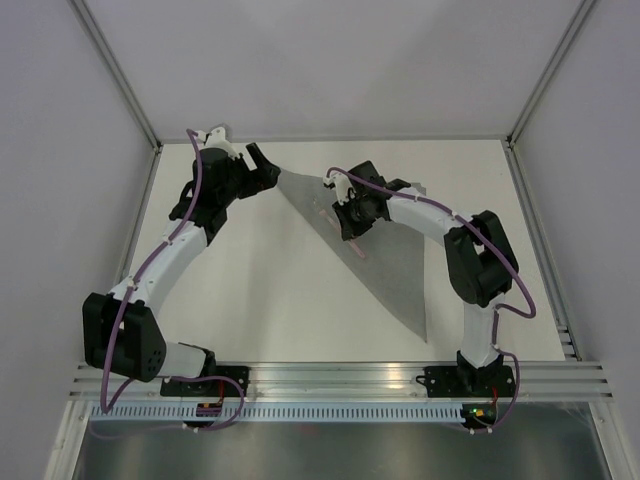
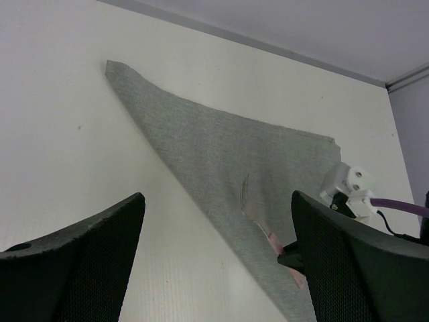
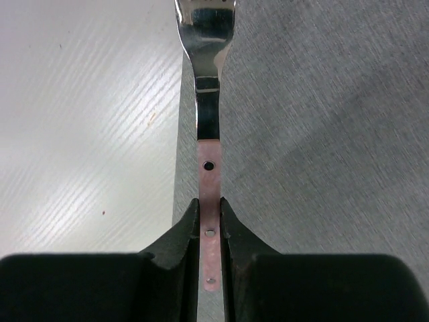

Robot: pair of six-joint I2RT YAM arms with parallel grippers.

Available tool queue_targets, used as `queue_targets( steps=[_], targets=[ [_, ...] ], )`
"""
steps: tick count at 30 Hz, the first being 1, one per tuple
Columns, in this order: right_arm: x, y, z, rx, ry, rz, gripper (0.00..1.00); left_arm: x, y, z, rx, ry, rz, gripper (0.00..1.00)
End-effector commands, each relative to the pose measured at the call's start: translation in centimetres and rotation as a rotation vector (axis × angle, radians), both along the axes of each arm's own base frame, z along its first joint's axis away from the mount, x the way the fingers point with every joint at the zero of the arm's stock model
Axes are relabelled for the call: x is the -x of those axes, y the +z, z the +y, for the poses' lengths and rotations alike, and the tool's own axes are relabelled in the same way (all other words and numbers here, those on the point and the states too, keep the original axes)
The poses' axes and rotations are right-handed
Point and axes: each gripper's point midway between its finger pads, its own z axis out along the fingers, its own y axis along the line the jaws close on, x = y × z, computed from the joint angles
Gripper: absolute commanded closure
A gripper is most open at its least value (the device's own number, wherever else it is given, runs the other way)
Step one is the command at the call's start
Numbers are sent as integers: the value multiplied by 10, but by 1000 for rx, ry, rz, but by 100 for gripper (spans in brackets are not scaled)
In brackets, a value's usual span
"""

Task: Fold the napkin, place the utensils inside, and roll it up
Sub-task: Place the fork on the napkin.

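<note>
**Grey cloth, item 1:** napkin [image 1: 395,250], folded to a triangle and lying flat on the white bench [image 1: 250,300]. The long folded edge runs from the far-left tip to the near tip, and the third corner lies far right.

**Item 2:** fork [image 3: 209,100], pink handle, silvery tines.
- Position: over the napkin, just inside the long folded edge, towards its far-left half.
- Long axis: parallel with that edge, tines towards the far-left tip, handle towards the near tip.
- Contact: whether it rests on the cloth or hangs just above it cannot be told.

**Item 3:** right hand [image 3: 209,208], clenched on the fork's handle, one finger at each side, with the tines pointing straight away from the palm. It stands over the far part of the cloth.

**Item 4:** left hand [image 1: 262,170], released and grasping nothing, jaws wide apart. It is just beside the napkin's far-left tip, with the fork's tines ahead of it and to its right.

**Relation governing the next move (judged):**
- The fork already lies along the fold, so it need only be set down and let go where it is.
- The roll would then start from this folded edge.
- The left hand is nearer the far-left tip, the right nearer the fork and the middle of the edge.

**Containers:** none in view. The napkin serves as wrapper and as yet encloses nothing.
</note>
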Motion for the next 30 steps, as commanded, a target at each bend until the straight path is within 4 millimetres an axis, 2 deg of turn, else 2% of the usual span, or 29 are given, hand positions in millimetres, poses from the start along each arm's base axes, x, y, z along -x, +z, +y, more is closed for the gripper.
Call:
queue_targets(
  steps=[1,16,30],
  targets=[
    [-16,8,17,-30,-71,-6,100,5,12,3,1,4,-20,6],
    [-11,-19,33,-9,-113,59,100,5,11,3,-3,-2,-14,6],
    [-6,-41,32,22,-120,91,100,7,12,4,-6,1,-11,6]
  ],
)
